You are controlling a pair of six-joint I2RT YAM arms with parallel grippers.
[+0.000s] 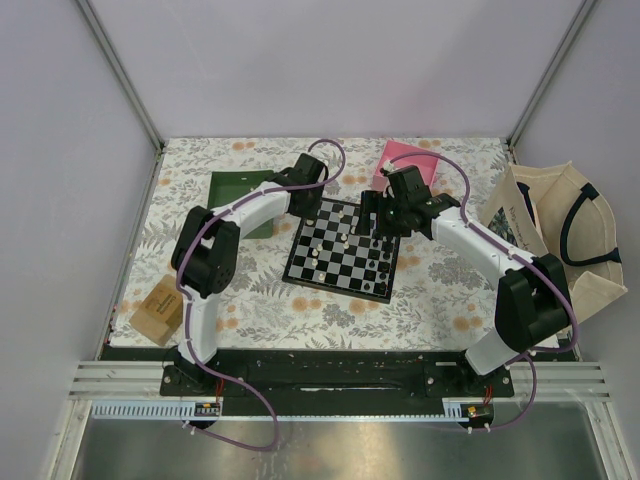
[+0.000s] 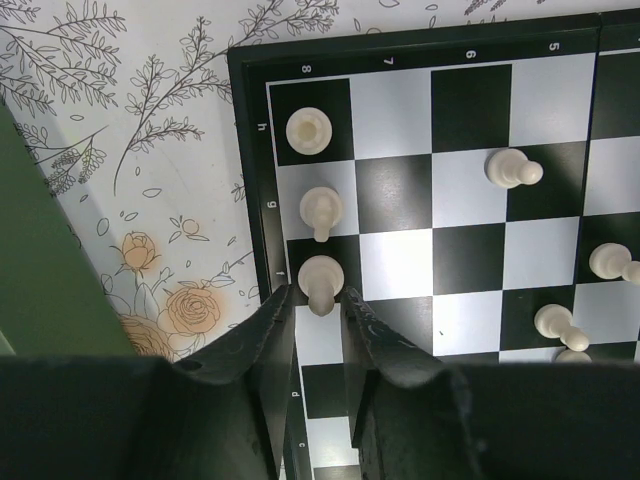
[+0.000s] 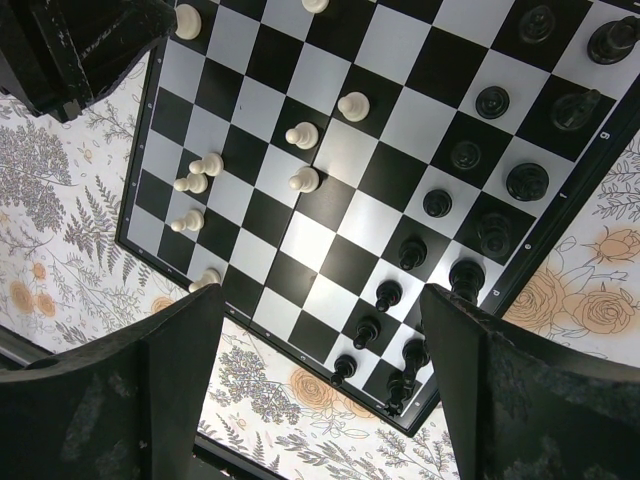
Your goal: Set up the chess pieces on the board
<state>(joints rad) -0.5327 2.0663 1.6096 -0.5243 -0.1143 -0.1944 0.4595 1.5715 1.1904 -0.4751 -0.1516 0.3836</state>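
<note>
Pale lavender walls (image 1: pixel 330 70) on three sides, aluminium frame posts (image 1: pixel 120 75) running up the corners. Below, a floral-print surface (image 1: pixel 440 290), with a black base plate (image 1: pixel 340 375) along the near edge carrying both arms.

Board (image 1: pixel 340 275) lying flat near the middle of the surface, slightly turned. Green tray (image 1: pixel 235 190) just beyond its far left corner, partly under the left arm. Pink box (image 1: pixel 398 158) beyond its far right corner, partly behind the right wrist. Cardboard box (image 1: pixel 158 308) at the near left edge of the surface. Cream tote bag (image 1: pixel 545 225) slumped at the right edge, close to the wall.

On the board, white pieces (image 2: pixel 308 131) spread over the left half, three of them lined up in the squares along the left border. Black pieces (image 3: pixel 527 182) standing in two rough rows down the right side.

Left claw (image 2: pixel 318 310) low over the far left corner of the board, only barely parted, tips flanking a white pawn (image 2: pixel 320 278) standing on a black border square. Thin strips of board showing on either side of the pawn's head, so no firm hold visible.

Right claw (image 3: pixel 325 300) hanging above the right side of the board, over the black rows, spread very wide and gripping nothing
</note>
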